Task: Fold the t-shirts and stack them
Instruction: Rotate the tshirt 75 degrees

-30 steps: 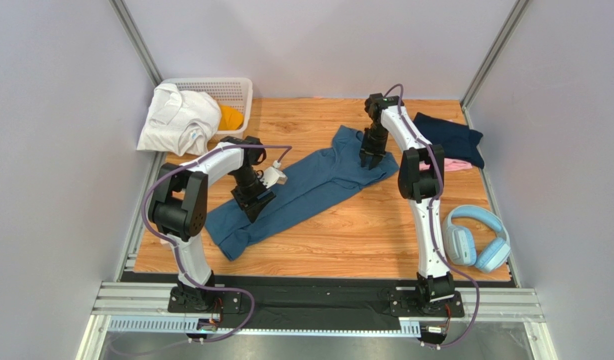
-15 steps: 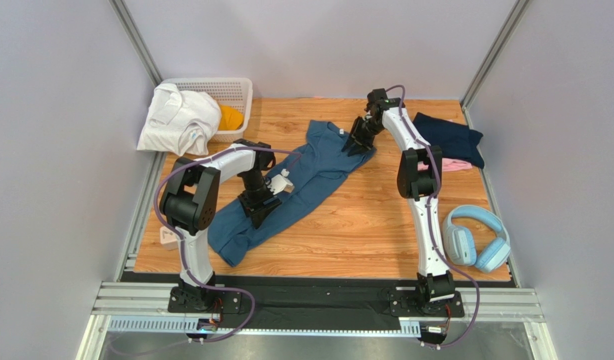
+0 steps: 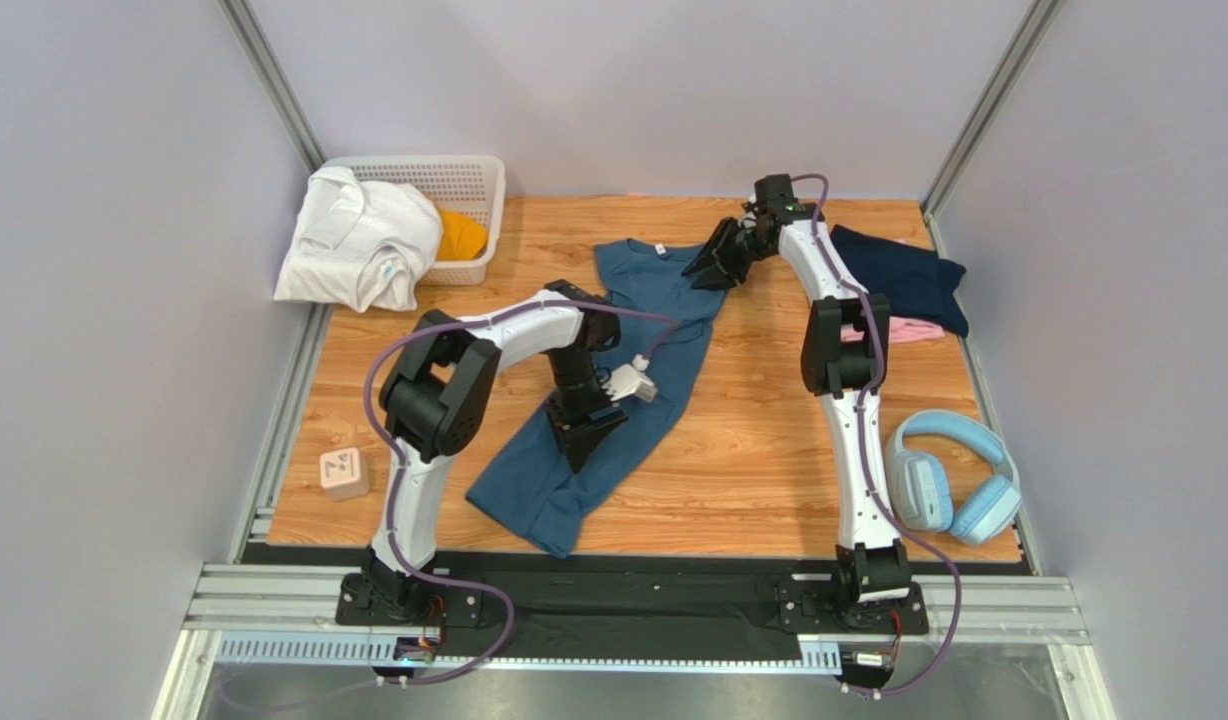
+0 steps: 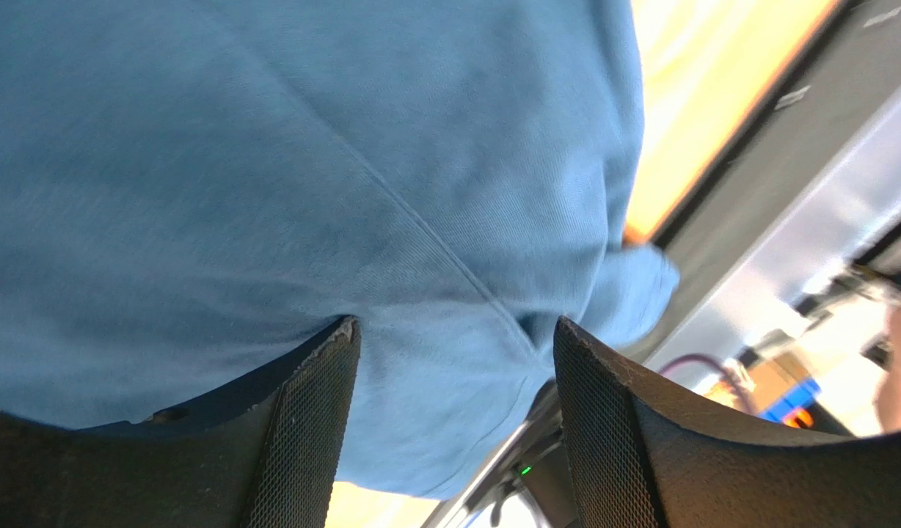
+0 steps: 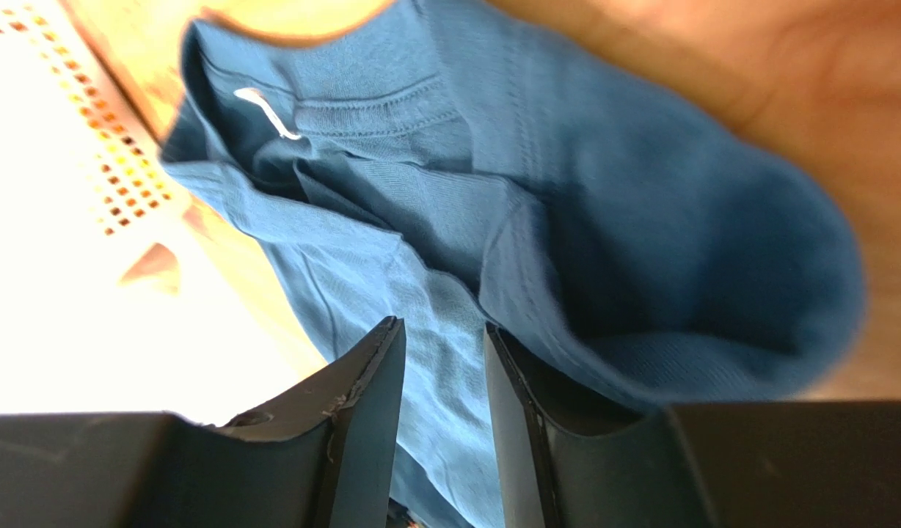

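Note:
A large teal-blue t-shirt (image 3: 635, 323) lies on the wooden table, running from its collar at the back down to the front left. My left gripper (image 3: 583, 435) is low over its lower half. In the left wrist view (image 4: 455, 330) the jaws stand wide open with the cloth (image 4: 312, 165) just beyond the tips. My right gripper (image 3: 710, 267) is at the shirt's far right shoulder. In the right wrist view (image 5: 438, 325) the jaws are nearly together on the cloth (image 5: 598, 220). A navy t-shirt (image 3: 898, 270) lies folded at the back right, on a pink one (image 3: 913, 330).
A white basket (image 3: 455, 173) stands at the back left with a white garment (image 3: 357, 240) draped over it and an orange one (image 3: 458, 236) inside. Light-blue headphones (image 3: 951, 480) lie at the right edge. A small wooden block (image 3: 341, 473) sits at the left edge.
Both grippers have swung the teal-blue shirt round: its collar end moved left and back, its lower end moved right and toward the front. The wooden block now shows.

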You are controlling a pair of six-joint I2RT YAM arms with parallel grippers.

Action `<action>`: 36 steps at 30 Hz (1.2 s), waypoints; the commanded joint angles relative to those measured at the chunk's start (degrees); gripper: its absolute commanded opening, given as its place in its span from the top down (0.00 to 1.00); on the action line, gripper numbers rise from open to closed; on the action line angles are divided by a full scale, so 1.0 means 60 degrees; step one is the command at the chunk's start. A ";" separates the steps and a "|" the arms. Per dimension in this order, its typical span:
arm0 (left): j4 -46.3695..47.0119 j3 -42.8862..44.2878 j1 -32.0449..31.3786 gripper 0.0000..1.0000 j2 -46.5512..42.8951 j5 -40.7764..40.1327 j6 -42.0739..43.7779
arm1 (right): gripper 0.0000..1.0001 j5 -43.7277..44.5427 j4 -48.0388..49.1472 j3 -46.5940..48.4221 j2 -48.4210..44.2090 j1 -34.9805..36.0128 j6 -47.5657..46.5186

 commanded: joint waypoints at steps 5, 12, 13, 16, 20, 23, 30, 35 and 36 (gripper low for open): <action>-0.1830 0.1956 -0.0812 0.30 0.1324 0.3487 0.0130 | 0.59 -0.0041 0.0969 0.0439 0.0464 -0.0435 0.0406; -0.4002 0.2895 -0.0856 0.29 0.0568 0.5556 0.1537 | 0.53 -0.0393 0.1497 0.0878 0.0670 -0.0611 0.0714; -0.4002 0.3025 -0.0842 0.28 0.0316 0.5659 0.1508 | 0.52 -0.0436 0.1512 0.0951 0.0670 -0.0597 0.0714; -0.4002 0.4150 -0.0769 0.27 -0.0184 0.5471 0.1027 | 0.45 -0.0495 0.1585 0.0996 0.0422 -0.0626 0.0700; 0.0440 0.4612 0.0342 0.29 -0.0753 0.3910 -0.3614 | 0.37 -0.0467 0.1424 0.0368 -0.0485 -0.0626 0.0408; 0.2984 0.4094 0.0885 0.27 -0.0934 0.1861 -0.4336 | 0.20 0.0249 0.1118 -0.0467 -0.1875 -0.0524 -0.0396; 0.0919 0.8490 0.0901 0.29 0.3298 0.1060 -0.4132 | 0.00 0.2663 -0.0493 -0.2575 -0.4717 0.0192 -0.1965; 0.1270 0.8184 0.0901 0.29 0.3712 0.1485 -0.4278 | 0.00 0.3107 -0.0378 -0.5632 -0.6314 0.0895 -0.2025; 0.1402 0.7864 0.0901 0.29 0.3654 0.1514 -0.4293 | 0.00 0.3181 -0.0334 -0.6031 -0.6404 0.0970 -0.1967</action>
